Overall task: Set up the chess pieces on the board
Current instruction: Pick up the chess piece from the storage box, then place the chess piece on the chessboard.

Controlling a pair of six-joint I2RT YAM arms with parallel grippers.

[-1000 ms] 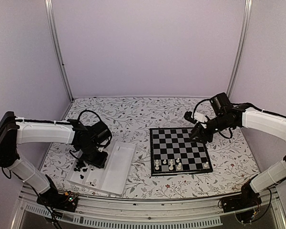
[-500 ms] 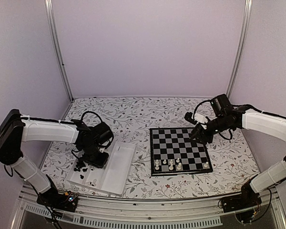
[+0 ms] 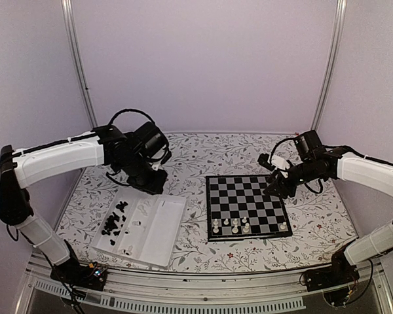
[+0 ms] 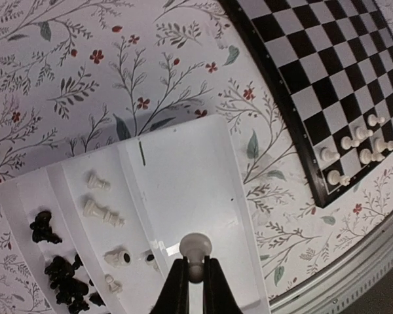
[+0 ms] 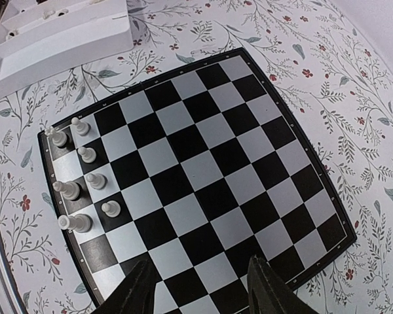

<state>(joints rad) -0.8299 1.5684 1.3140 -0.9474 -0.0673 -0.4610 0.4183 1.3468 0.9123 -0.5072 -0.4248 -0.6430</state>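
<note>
In left wrist view, left hand [image 4: 195, 269] pinching cream piece [image 4: 195, 248], unseen overhead

- The white piece [image 4: 195, 247] in the left gripper [image 4: 195, 265] shows its wide round base; its small head is between the jaws.
- The tray [image 4: 183, 176], under the jaws, is cut off at the bottom edge.
- The black pieces [image 4: 62, 278], left of the jaws, are too small to tell apart.
- The board [image 5: 203, 163] has its near corner cut off at the bottom edge of the right wrist view.

Both arms [image 3: 59, 154] have white shells, black joints, looping black cables [image 3: 123, 112], black left hand [image 4: 195, 269] and right hand [image 5: 203, 263].
</note>
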